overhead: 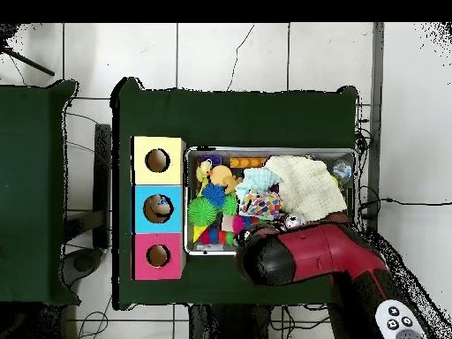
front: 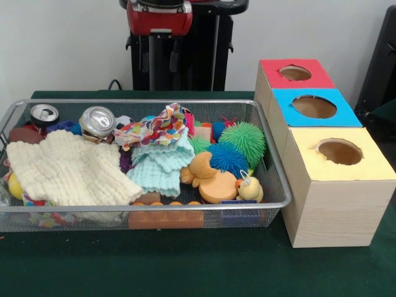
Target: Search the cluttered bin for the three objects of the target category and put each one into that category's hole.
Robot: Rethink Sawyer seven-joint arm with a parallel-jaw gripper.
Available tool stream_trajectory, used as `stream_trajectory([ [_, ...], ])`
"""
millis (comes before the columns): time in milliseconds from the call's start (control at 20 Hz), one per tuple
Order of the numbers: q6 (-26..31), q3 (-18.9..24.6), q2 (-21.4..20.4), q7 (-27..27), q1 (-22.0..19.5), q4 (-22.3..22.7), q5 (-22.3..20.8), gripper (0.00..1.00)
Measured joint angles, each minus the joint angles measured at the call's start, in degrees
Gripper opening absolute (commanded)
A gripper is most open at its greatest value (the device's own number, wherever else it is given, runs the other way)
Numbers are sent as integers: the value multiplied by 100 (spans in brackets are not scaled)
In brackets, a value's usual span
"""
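Note:
The wire mesh bin [front: 154, 103] stands on the green table and is full of mixed things; it also shows in the overhead view [overhead: 269, 150]. In it lie a cream knitted cloth [front: 68, 170], a mint cloth [front: 162, 164], a patterned cloth [front: 158, 130], two cans [front: 97, 120], a green spiky ball [front: 245, 139], a blue spiky ball [front: 228, 158], an orange duck [front: 210, 179] and a small yellow duck [front: 249, 187]. The arm [overhead: 309, 256] hangs over the bin's robot-side edge. Its gripper [front: 159, 62] is only dimly seen high behind the bin.
Three wooden boxes with a round hole in each top stand in a row beside the bin: red [front: 272, 69], blue [front: 284, 111] and yellow [front: 309, 167]. Something lies inside the blue box's hole [overhead: 159, 208]. An orange block [front: 164, 216] sits against the bin's front wall.

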Motion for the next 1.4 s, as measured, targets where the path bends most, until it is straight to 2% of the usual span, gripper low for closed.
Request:
stream_trajectory([
  [400,-169,-4,422,0,-71,-4,-289,100],
  [850,-802,-48,1084,0,-31,-21,-684,100],
  [1400,-1043,-48,1450,0,-24,-64,-765,100],
])
